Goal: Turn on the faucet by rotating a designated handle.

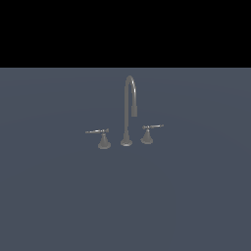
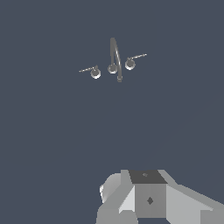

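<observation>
Dim flat light, faint shadows; coarse low-resolution renders; faucet (image 1: 128,112) tiny, detail perhaps lost.

My exterior camera is looking down at an angle across the grey floor (image 1: 59,196) at the distant faucet (image 1: 128,110). My wrist camera is looking steeply down, far off; both are sharing the faucet (image 2: 114,59).

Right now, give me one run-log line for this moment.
stage: approach not begun | small grey metal gooseneck faucet: untouched | designated thin grey lever handle: uncontacted | gripper: far off, fingers visible
</observation>
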Motion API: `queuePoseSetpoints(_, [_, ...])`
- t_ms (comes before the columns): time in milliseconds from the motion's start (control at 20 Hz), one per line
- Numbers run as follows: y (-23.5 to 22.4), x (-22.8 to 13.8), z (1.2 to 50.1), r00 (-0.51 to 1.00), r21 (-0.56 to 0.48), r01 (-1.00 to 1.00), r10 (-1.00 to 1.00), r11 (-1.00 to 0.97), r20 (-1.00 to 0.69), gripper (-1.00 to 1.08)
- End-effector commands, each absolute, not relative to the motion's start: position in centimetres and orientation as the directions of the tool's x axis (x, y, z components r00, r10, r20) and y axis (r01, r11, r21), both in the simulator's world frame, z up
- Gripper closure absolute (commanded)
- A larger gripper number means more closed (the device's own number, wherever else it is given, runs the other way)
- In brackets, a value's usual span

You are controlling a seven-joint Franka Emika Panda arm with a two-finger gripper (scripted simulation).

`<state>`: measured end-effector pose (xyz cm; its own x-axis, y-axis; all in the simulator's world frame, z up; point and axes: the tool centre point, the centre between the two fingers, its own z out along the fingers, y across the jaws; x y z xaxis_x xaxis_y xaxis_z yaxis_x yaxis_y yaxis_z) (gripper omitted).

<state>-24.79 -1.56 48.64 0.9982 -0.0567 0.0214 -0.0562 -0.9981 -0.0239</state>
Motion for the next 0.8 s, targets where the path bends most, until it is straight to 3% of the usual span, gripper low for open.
queuePoseSetpoints(0, [-1.6,-24.8,48.6,0.998,-0.024,-0.056,-0.057,-0.998,0.021,1.08])
queuePoseSetpoints(750, [1.0,-23.5,45.0,0.985,-0.023,-0.172,-0.172,-0.985,0.018,1.08])
